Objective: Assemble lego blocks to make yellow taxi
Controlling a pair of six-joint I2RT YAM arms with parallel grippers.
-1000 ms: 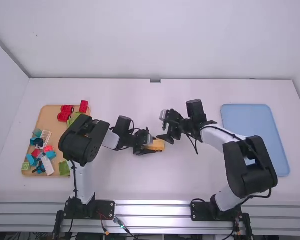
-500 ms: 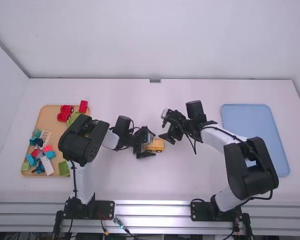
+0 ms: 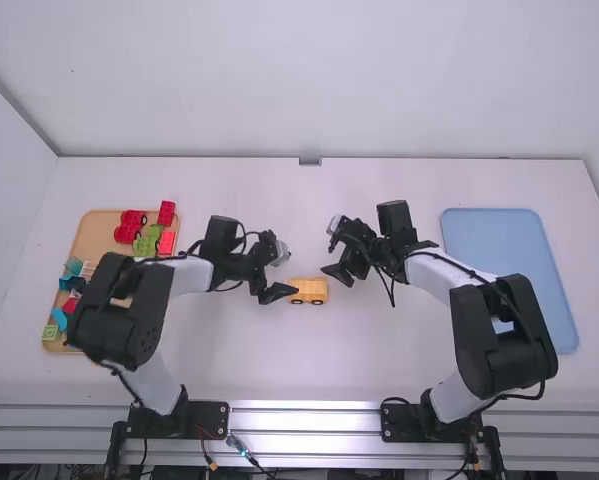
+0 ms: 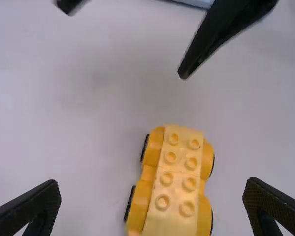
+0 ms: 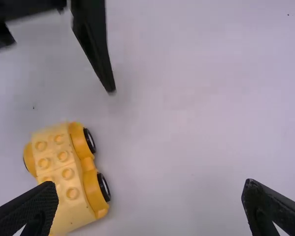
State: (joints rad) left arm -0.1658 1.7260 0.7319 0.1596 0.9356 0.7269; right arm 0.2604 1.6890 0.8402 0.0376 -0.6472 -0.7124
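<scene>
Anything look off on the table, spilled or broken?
Nothing obviously spilled or damaged; the yellow car stands upright on its wheels. One nit: a red block at the wooden tray's far right corner seems to poke slightly past the rim.

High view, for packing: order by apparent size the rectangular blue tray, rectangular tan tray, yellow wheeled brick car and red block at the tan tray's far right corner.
Blue tray, tan tray (partly hidden): too alike to rank
Yellow car
Red block

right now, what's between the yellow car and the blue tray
The high view shows the right arm there, its end effector nearest the yellow car.
</scene>
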